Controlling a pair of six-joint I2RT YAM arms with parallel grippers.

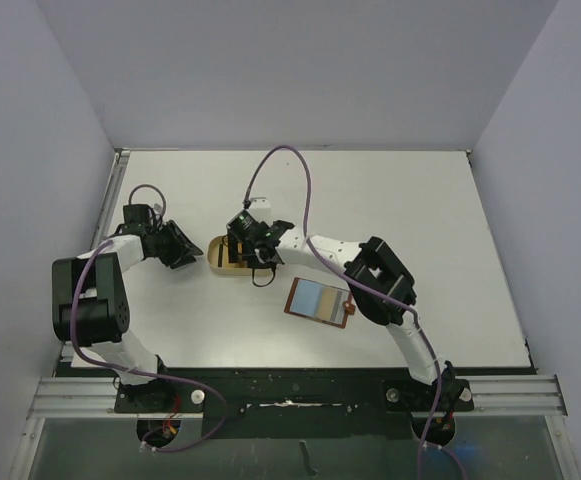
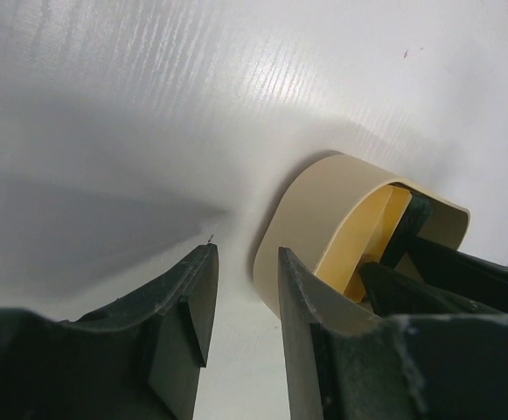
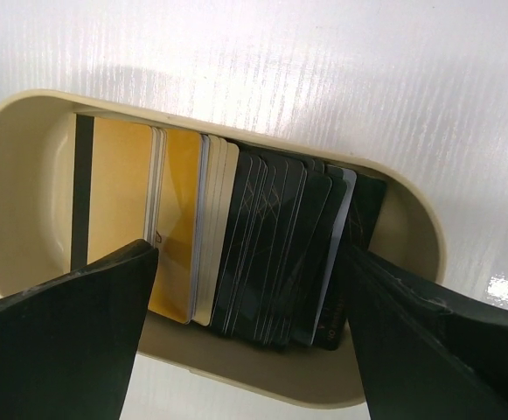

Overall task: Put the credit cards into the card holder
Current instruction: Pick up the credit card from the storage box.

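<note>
Several credit cards [image 3: 262, 254], gold ones on the left and black ones on the right, stand on edge in a tan round-ended tray [image 3: 26, 149]. My right gripper [image 3: 249, 324] is open wide just above the tray and straddles the card stack without touching it; in the top view it [image 1: 243, 250] covers most of the tray [image 1: 215, 256]. My left gripper [image 2: 247, 258] is mostly closed and empty, low over the table just outside the tray's left end [image 2: 315, 219]; it also shows in the top view [image 1: 184, 248]. The card holder [image 1: 319, 300] lies open to the right of the tray, showing pale blue and tan stripes.
The white table [image 1: 410, 230] ends in walls at the back and both sides. The right arm's purple cable [image 1: 305, 190] arcs over the table behind the tray. The wallet's snap tab [image 1: 350, 309] points right, towards the right arm's elbow [image 1: 382, 280].
</note>
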